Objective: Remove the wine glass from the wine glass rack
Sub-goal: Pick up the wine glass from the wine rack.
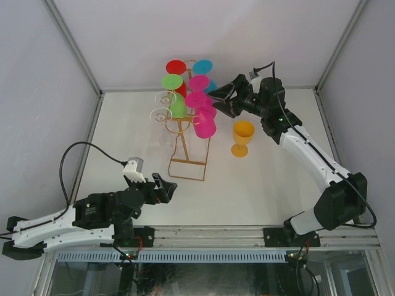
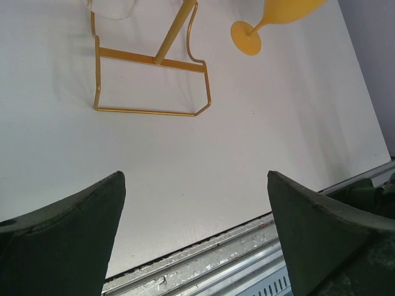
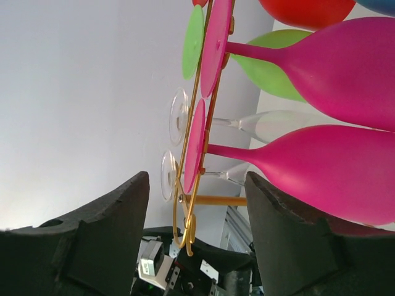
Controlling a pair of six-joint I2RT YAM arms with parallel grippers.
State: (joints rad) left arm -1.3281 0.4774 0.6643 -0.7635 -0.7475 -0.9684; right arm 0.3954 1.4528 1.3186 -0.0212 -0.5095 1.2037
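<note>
Seven glasses on rack (two magenta), one yellow glass apart, left jaws wide, right jaws parted

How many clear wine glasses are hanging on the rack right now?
2. Both hang on the rack, on its left side in the top view: the upper clear glass and the lower clear glass, nearer the arms. Coloured glasses may hide others.

Gold wire wine glass rack is standing upright, with glasses hanging upside down off its hooks by their feet. You've got magenta wine glasses on the rack's right side, and a green glass and clear glasses on its left.
</note>
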